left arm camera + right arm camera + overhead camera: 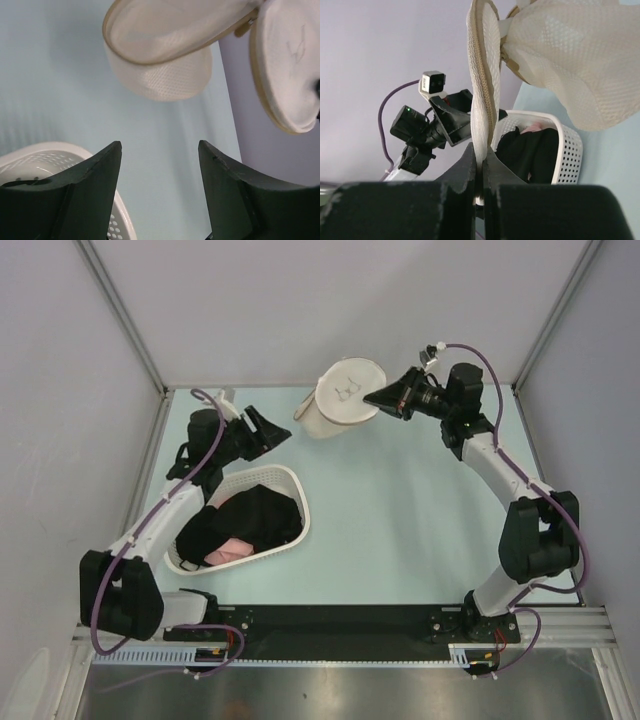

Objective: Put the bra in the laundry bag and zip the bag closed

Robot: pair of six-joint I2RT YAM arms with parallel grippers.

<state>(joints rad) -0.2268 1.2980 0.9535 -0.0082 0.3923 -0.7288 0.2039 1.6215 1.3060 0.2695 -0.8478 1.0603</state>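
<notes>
The laundry bag (342, 400), a cream mesh clamshell, hangs open in the air over the back of the table. Its lid (285, 65) is lifted off the lower half (165, 75). My right gripper (371, 397) is shut on the lid's zip rim (484, 100), which runs down between its fingers (470, 165). The black fabric that I take for the bra (255, 518) lies in the white basket (298, 483). It also shows in the right wrist view (530, 152). My left gripper (272, 435) hangs open and empty just beyond the basket's far end, left of the bag. The left jaws (160, 150) frame bare table.
The perforated white basket (568, 150) sits at the left of the table, and its rim (50, 149) lies just under my left fingers. A pink garment (228, 552) lies in it beside the black fabric. Grey walls enclose the table on three sides.
</notes>
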